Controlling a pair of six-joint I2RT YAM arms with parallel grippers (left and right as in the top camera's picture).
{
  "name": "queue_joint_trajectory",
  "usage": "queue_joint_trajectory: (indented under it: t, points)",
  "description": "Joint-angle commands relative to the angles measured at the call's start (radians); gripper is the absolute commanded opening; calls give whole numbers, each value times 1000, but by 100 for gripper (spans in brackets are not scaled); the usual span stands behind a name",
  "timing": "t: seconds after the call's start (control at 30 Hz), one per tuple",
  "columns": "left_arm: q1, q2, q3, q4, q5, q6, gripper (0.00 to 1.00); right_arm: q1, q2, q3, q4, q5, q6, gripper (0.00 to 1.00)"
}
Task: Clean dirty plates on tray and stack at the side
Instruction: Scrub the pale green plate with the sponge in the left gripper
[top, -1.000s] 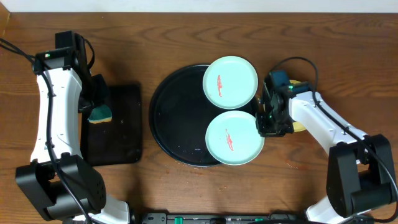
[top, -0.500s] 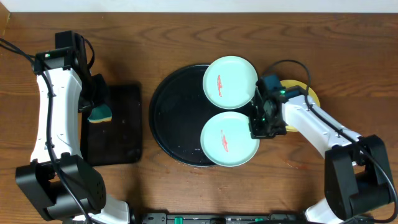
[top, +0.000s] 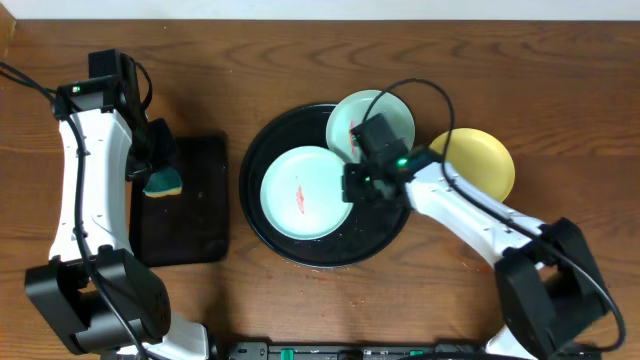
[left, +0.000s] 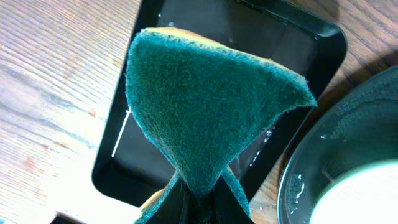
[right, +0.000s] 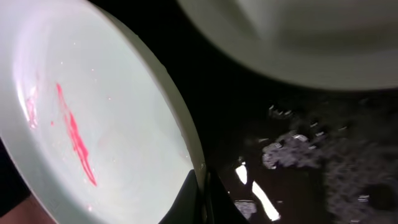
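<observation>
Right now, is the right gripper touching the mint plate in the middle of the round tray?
Touching. In the right wrist view, the mint plate has its rim pinched between the fingers of the right gripper.

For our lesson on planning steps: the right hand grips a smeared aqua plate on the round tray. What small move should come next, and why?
Probably move the left hand and its sponge over the aqua plate: the right hand pinches its rim, the red smear faces up, and the sponge hangs over the rectangular tray.
</observation>
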Motion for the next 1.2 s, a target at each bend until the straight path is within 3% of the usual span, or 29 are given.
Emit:
queue_joint_trajectory:
  t: [0.0,0.17,0.27,0.4,0.6,1.0,1.17]
  points:
    - [-2,-2,10,2,30,12,7,32,68,11,-7,11,106,1]
    - [-10,-2,10,9,30,13,7,37,86,11,-8,4,113,1]
    - [-43,-2,10,16,30,13,7,24,86,11,6,2,101,29]
    - [-111,-2,10,35,30,14,7,-10,89,12,8,-25,39,32]
    - [-196,-2,10,69,172,127,7,-26,122,12,24,-60,-5,26]
    - [-286,5,-23,73,248,82,7,-27,146,12,58,-91,-18,1]
    - [-333,5,-93,114,275,22,7,-29,156,12,58,-92,-10,1]
